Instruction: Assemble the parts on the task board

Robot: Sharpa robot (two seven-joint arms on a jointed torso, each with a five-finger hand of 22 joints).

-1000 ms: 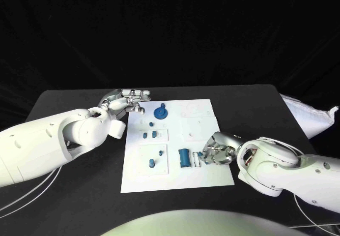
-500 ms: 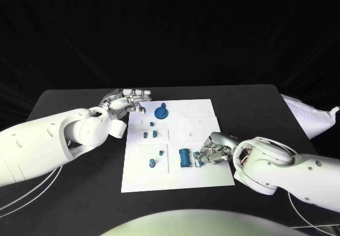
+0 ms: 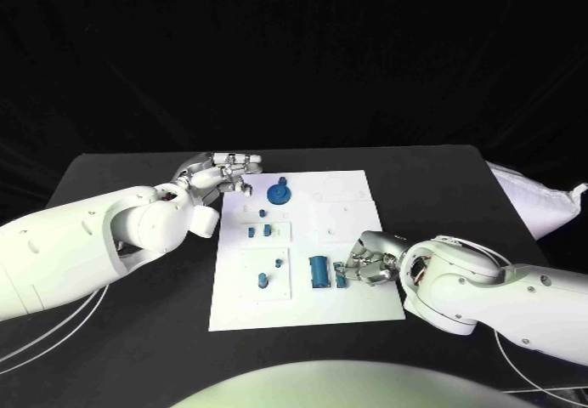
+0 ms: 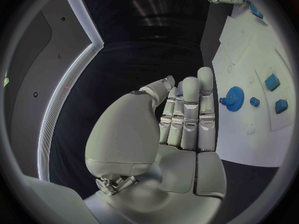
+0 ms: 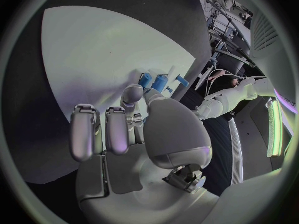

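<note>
A black table (image 3: pixel 147 170) fills the middle of the frame against a black backdrop, with the white task board (image 3: pixel 349 306) at its centre. Blue parts (image 3: pixel 319 270) lie on the board. The left hand (image 3: pixel 224 174) hovers at the board's upper left corner, fingers straight and together, holding nothing. The right hand (image 3: pixel 364 265) sits right of centre, pinching a small blue piece (image 5: pixel 146 78).

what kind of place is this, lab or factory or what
Most likely a robotics lab or test cell: a black table against a dark backdrop, a white task board with small blue parts laid out on it, and cables trailing off the table.
</note>
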